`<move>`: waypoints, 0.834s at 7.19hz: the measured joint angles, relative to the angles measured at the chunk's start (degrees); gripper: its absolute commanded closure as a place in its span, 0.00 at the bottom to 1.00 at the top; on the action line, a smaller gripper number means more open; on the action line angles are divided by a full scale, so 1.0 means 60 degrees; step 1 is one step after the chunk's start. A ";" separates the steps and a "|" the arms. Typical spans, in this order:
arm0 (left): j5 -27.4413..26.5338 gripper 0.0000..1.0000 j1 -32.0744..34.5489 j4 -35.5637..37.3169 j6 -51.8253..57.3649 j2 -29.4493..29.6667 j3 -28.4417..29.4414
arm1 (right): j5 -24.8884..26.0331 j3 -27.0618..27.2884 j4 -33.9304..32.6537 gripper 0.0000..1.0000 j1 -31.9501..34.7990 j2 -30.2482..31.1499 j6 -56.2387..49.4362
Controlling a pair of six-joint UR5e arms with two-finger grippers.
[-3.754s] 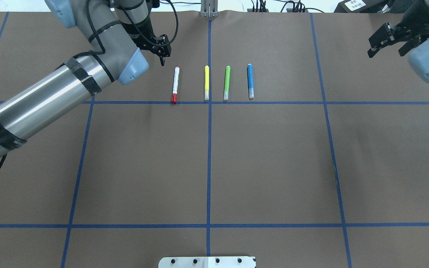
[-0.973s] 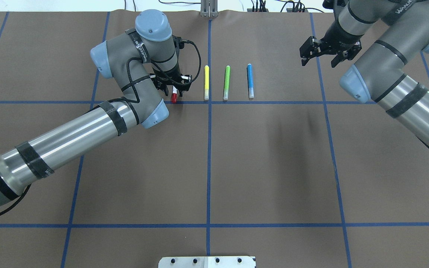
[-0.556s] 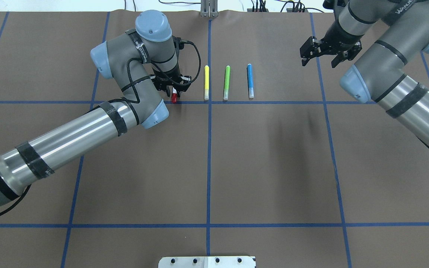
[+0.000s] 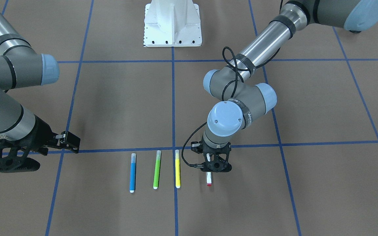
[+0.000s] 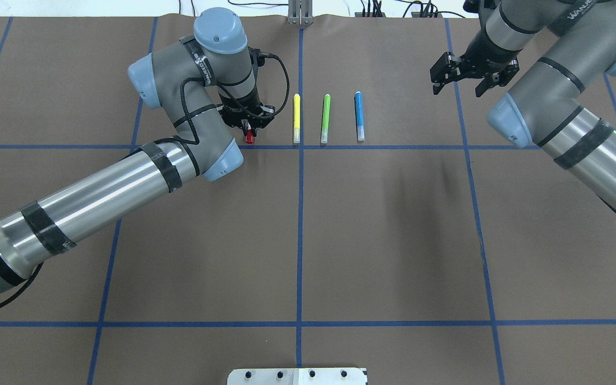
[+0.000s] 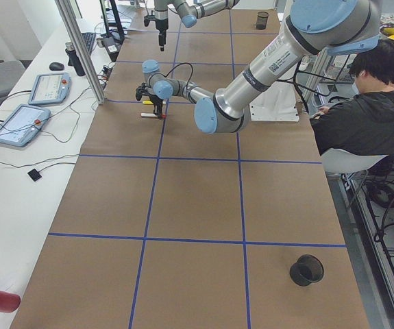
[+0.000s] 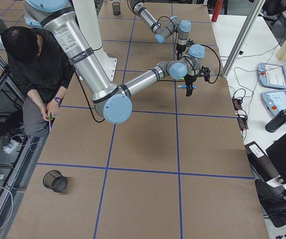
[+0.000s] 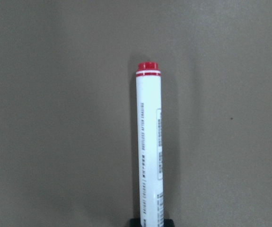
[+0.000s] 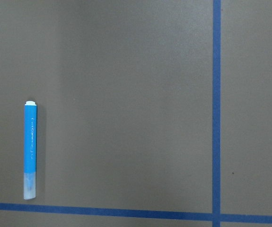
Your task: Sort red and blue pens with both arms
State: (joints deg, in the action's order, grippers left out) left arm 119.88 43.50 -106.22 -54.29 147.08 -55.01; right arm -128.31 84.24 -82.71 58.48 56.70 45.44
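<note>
The red pen (image 5: 248, 138), white-barrelled with a red cap, is at the left end of the pen row. My left gripper (image 5: 247, 124) points straight down and is shut on its barrel. In the front-facing view a short bit of the pen's white barrel, ending in a red tip (image 4: 209, 181), pokes out below that gripper (image 4: 216, 167). The left wrist view shows the barrel (image 8: 149, 142) running up from the fingers, its shadow cast beside it. The blue pen (image 5: 359, 115) lies flat at the right end of the row (image 9: 30, 151). My right gripper (image 5: 457, 92) hovers open, up and to the right of it.
A yellow pen (image 5: 296, 117) and a green pen (image 5: 325, 118) lie between the red and blue ones. A black mesh cup (image 6: 306, 270) stands near the table's left end. A white pedestal (image 4: 172, 23) is at the robot's base. A seated person (image 6: 361, 110) is beside the table.
Both arms swung in toward the pen row. Within the last second my left gripper closed on the red pen and shifted it slightly. The right arm stayed still after swinging in.
</note>
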 measured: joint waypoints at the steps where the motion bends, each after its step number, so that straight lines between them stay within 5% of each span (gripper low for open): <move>1: 0.0036 1.00 0.0140 0.0432 0.0021 0.0002 -0.0303 | -0.0001 0.0006 0.0000 0.01 0.0005 -0.0010 0.0004; 6: 0.0575 1.00 0.1029 0.1919 0.0166 -0.0072 -0.1283 | 0.0631 -0.0205 -0.0010 0.01 -0.0471 -0.0597 0.0738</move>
State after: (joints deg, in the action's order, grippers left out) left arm 123.33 49.67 -94.71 -53.30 146.65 -62.71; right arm -124.52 83.01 -82.76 55.65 53.12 49.87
